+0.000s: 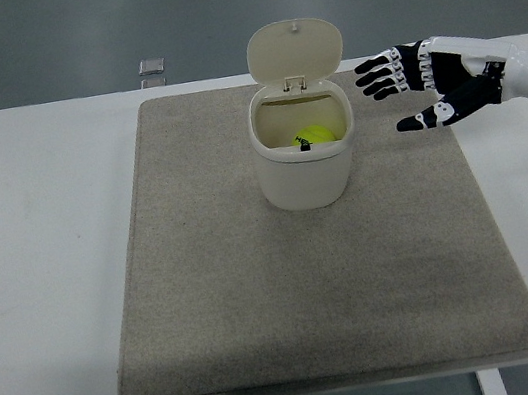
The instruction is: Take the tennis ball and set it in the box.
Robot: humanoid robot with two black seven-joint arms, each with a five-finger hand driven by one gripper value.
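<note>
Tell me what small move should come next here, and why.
Probably just draw the right hand farther back toward the table's right edge. The tennis ball already lies inside the open box, and the hand is spread, holds nothing, and is clear of the rim, so nothing seems left to carry.

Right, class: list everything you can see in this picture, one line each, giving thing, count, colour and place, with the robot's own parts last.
table: one, white, fills most of the view.
mat: one, beige-grey, lying flat across the table's middle.
box: one, cream, standing on the far part of the mat.
lid: one, cream, hinged at the box's far rim, standing open.
tennis ball: one, yellow-green, inside the box.
small object: one, grey, at the table's far edge; too small to identify.
right hand: one, black and white, fingers spread, empty, above the mat's right edge, apart from the box.
</note>
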